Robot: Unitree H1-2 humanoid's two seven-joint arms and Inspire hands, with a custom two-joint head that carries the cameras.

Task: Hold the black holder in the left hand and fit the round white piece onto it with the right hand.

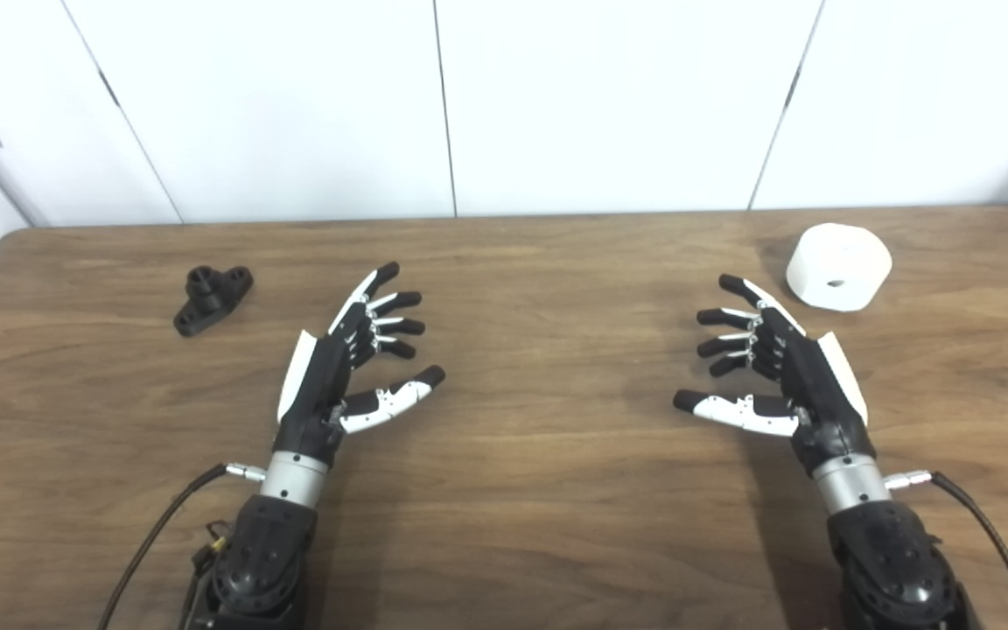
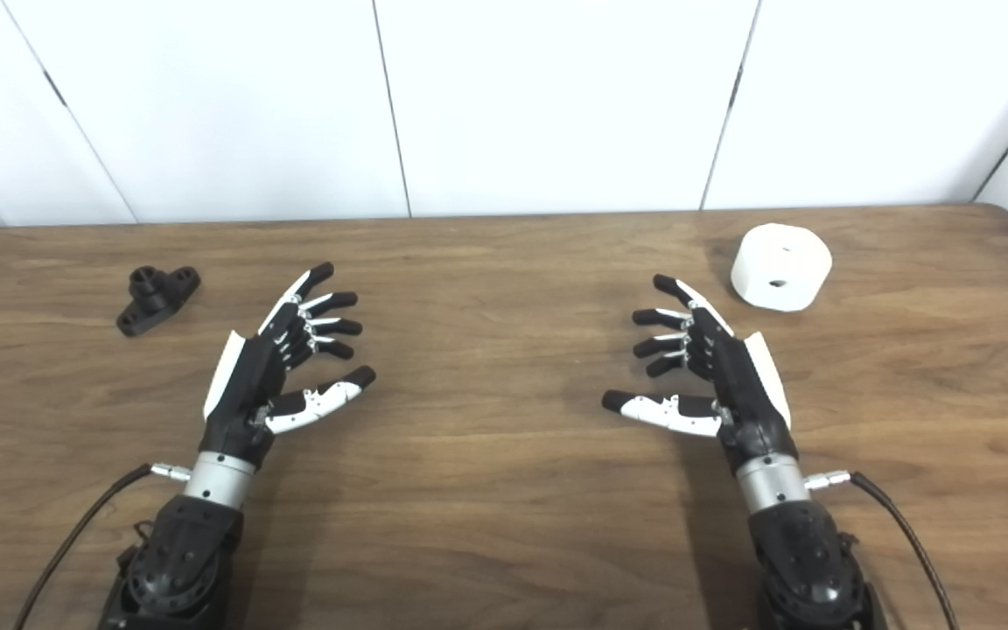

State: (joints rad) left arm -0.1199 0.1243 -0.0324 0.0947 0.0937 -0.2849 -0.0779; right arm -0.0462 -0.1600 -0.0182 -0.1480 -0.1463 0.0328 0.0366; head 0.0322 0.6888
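Left hand: the black-and-white fingered left hand (image 1: 342,367) hovers over the brown wood-grain table (image 1: 521,490), fingers spread, thumb out to the side, holding nothing.
Right hand: the matching right hand (image 1: 775,367) mirrors it, also spread and empty, palm turned inward.
Holder: the small black plastic holder with a raised round post and two lobed feet (image 1: 211,299) lies beyond the left hand and off to its outer side, well apart from the fingertips.
White piece: the round white cylindrical piece with a small hole in its face (image 1: 838,267) sits just past the right hand's fingertips, slightly to its outer side, near but not touching.
Stage: judged from this layout, neither part is picked up yet; both reaches are still to be made.
Risk, holder: the holder looks low and irregular, so fingers closing over it may pinch only one lobe; it could then twist in the grasp and leave the post pointing away from the right hand.
Risk, white piece: its smooth curved wall may roll or slide away if the fingertips nudge it before the thumb closes behind it.
Risk, fitting: the hole appears small; if either part is held tilted, the post may catch on the face instead of entering, and pushing harder could knock the holder loose.
Risk, cables: the dark cables at both wrists (image 1: 985,525) trail near the table edge and could drag on a wide reach.
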